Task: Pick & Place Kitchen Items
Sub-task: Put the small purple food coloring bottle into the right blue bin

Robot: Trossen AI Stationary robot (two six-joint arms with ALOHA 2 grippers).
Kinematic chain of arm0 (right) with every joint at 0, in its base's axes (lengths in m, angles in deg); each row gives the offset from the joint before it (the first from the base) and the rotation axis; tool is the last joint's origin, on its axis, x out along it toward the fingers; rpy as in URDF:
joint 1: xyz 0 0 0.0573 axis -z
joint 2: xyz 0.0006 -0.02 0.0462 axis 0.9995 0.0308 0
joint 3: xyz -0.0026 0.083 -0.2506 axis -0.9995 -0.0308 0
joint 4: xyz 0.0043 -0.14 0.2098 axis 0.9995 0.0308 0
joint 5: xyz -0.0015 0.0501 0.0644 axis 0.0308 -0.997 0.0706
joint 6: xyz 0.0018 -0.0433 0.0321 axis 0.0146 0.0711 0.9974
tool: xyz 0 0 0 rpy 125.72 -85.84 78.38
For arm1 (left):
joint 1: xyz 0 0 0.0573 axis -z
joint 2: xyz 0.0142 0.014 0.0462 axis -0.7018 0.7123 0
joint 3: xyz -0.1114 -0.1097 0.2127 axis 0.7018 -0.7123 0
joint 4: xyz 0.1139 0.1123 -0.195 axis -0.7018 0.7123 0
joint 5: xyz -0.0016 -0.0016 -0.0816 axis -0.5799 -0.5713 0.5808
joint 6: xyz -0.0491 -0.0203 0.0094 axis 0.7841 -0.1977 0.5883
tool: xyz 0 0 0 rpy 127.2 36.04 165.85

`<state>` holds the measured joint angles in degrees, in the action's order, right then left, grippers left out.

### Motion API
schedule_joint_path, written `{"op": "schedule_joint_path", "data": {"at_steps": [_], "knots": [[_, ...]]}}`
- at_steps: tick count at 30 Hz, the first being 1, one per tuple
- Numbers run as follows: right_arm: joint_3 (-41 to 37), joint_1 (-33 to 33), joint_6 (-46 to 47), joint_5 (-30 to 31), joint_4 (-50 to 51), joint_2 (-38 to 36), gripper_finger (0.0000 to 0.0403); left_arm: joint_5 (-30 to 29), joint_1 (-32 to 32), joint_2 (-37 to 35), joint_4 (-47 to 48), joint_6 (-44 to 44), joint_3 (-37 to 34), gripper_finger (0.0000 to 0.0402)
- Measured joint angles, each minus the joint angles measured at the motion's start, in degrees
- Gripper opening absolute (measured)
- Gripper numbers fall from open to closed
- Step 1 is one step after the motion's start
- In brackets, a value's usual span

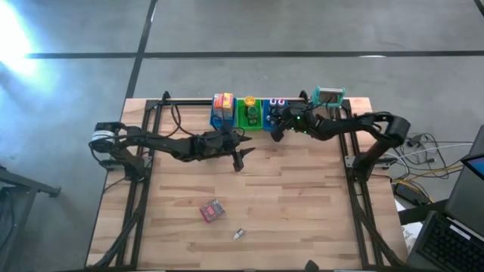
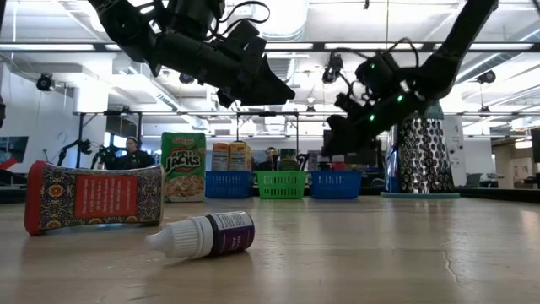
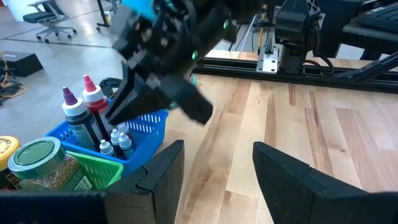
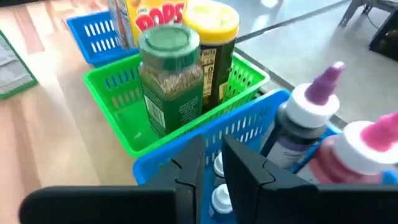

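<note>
A red patterned packet (image 1: 212,210) (image 2: 93,197) lies flat on the near part of the table. Beside it a small purple bottle with a white cap (image 1: 239,234) (image 2: 207,235) lies on its side. My left gripper (image 1: 240,157) (image 3: 217,168) hangs open above the table's middle and holds nothing. My right gripper (image 1: 278,132) (image 4: 212,165) hovers over the near rim of the right blue bin (image 1: 274,115) (image 4: 249,118). Its fingers stand a narrow gap apart, with small white-capped bottles (image 4: 219,198) showing below them in the bin.
Three bins line the far edge: a blue one with cereal boxes (image 1: 222,108), a green one (image 1: 249,115) with a green-lidded jar (image 4: 168,74) and a yellow-lidded jar, and the right blue one with purple and pink squeeze bottles (image 3: 84,115). A metal grater (image 1: 330,97) (image 2: 426,156) stands at the far right.
</note>
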<state>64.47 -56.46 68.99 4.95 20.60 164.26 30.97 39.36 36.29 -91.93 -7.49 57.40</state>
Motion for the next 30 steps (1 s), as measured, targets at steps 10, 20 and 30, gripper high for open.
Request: {"op": "schedule_joint_path", "data": {"at_steps": [10, 20, 30], "knots": [[0.0, -3.5, -4.2, 0.0, 14.2, -15.7, 0.0028, 0.0, 0.0, 0.0, 0.0, -0.1, -0.1, 0.0197], [0.0, -17.0, -10.4, 0.0, 25.1, -27.3, 0.0008, 2.0, 1.4, 0.0, 3.6, -3.8, -0.1, 0.0197], [5.4, -37.1, -13.8, -1.1, 35.8, -27.1, 0.0008, 2.7, 4.1, -8.3, 14.5, 6.0, -0.5, 0.0191]]}}
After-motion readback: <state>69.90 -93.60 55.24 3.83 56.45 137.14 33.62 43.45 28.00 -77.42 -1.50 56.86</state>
